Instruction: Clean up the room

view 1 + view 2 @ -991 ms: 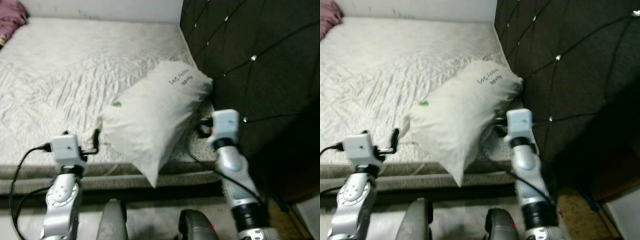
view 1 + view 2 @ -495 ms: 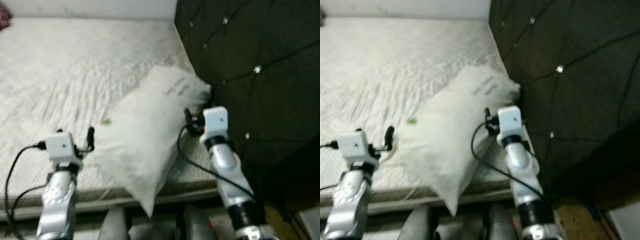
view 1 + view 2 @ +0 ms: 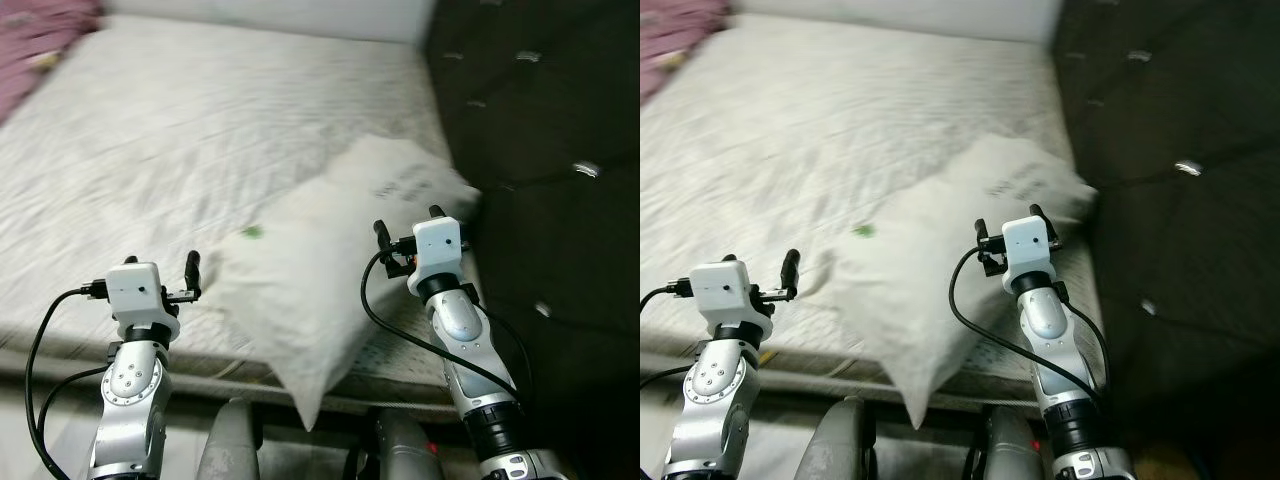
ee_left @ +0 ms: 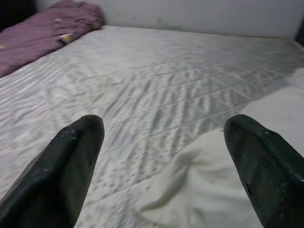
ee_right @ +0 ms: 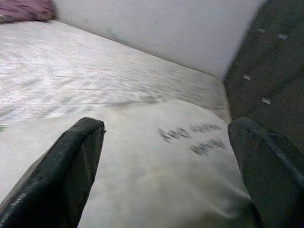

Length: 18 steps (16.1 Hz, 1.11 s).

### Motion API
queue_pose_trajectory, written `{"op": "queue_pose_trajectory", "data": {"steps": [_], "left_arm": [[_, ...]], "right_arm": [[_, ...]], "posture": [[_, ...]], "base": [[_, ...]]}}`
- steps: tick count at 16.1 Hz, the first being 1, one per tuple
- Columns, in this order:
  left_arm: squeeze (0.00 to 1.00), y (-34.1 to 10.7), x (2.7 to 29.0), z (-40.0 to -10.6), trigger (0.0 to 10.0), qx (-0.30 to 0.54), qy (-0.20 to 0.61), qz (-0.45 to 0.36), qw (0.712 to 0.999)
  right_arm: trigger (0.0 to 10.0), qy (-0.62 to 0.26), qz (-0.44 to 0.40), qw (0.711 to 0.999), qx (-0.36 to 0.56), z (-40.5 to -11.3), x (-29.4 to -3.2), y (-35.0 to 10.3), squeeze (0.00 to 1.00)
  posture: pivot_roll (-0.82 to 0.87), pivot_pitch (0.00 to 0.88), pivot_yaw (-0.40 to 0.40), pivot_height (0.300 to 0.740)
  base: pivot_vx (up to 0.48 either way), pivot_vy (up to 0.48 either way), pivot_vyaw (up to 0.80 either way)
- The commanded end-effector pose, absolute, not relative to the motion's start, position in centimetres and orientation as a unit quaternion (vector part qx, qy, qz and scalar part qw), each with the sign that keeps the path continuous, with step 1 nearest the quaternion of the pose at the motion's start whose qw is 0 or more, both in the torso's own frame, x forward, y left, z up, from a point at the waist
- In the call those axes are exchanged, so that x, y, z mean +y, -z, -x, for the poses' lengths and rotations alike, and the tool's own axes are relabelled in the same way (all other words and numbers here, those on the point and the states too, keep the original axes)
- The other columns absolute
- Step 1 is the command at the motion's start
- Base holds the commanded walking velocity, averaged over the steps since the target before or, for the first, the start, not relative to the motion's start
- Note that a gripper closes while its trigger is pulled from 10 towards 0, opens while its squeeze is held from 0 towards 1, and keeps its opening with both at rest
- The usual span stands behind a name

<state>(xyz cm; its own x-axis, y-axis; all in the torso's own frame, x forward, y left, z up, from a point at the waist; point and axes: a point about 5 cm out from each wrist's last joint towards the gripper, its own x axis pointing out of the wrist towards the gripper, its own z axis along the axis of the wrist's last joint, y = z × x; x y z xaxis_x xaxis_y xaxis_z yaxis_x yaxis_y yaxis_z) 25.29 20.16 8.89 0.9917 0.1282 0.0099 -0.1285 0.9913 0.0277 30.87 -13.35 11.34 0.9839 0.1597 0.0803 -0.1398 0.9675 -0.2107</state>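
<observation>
A: Where was the white rectangular cloth pillow (image 3: 330, 260)?

B: On the grey quilted mattress (image 3: 170, 150), its corner over the edge, released. Both the left end effector (image 4: 161, 142) and right end effector (image 5: 166, 147) had opened and drawn back.

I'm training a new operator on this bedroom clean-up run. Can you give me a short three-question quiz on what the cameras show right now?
1. True or false: the pillow lies wholly on the mattress, with no part past its edge.
2. What lies at the far corner of the mattress? A) a purple cloth B) a red towel C) a stack of books
3. How do the fingers of the left gripper and the right gripper stand?

Key
1. False: its near corner hangs over the mattress edge.
2. A: the purple cloth is bunched there.
3. Both are spread apart, holding nothing; the right gripper hovers over the pillow, and the left one points at its corner.
</observation>
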Motion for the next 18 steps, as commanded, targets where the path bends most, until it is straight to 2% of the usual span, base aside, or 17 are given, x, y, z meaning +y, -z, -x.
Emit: {"op": "queue_pose_trajectory", "data": {"steps": [1, 5, 14, 18], "left_arm": [[0.0, -8.6, 20.1, -25.0, 10.0, 0.003, -0.067, -0.015, 0.998], [0.0, -8.5, 20.2, -24.9, 10.0, 0.007, -0.06, -0.018, 0.998], [0.0, -8.5, 20.3, -24.8, 10.0, 0.009, -0.063, -0.02, 0.998], [0.0, -8.8, 20.3, -25.2, 10.0, 0.007, -0.062, -0.017, 0.998]], "right_arm": [[10.0, -0.085, 0.103, 0.99, -0.046, -31.1, -13.1, -11.3, 0.0], [10.0, -0.088, 0.087, 0.992, -0.007, -31.2, -12.4, -10.1, 0.0], [10.0, -0.097, 0.067, 0.993, -0.009, -31.6, -11.9, -10.1, 0.0], [10.0, -0.129, 0.066, 0.989, 0.012, -31.9, -11.1, -9.7, 0.0]], "posture": [[0.05, 0.09, -0.049, 0.656], [0.06, 0.071, -0.045, 0.656], [0.07, 0.068, -0.039, 0.552], [0.07, 0.074, -0.029, 0.547]], "base": [[0.0, 0.0, 0.54], [0.0, 0.0, 0.0], [0.0, 0.0, 0.0], [0.0, 0.0, 0.0]]}}
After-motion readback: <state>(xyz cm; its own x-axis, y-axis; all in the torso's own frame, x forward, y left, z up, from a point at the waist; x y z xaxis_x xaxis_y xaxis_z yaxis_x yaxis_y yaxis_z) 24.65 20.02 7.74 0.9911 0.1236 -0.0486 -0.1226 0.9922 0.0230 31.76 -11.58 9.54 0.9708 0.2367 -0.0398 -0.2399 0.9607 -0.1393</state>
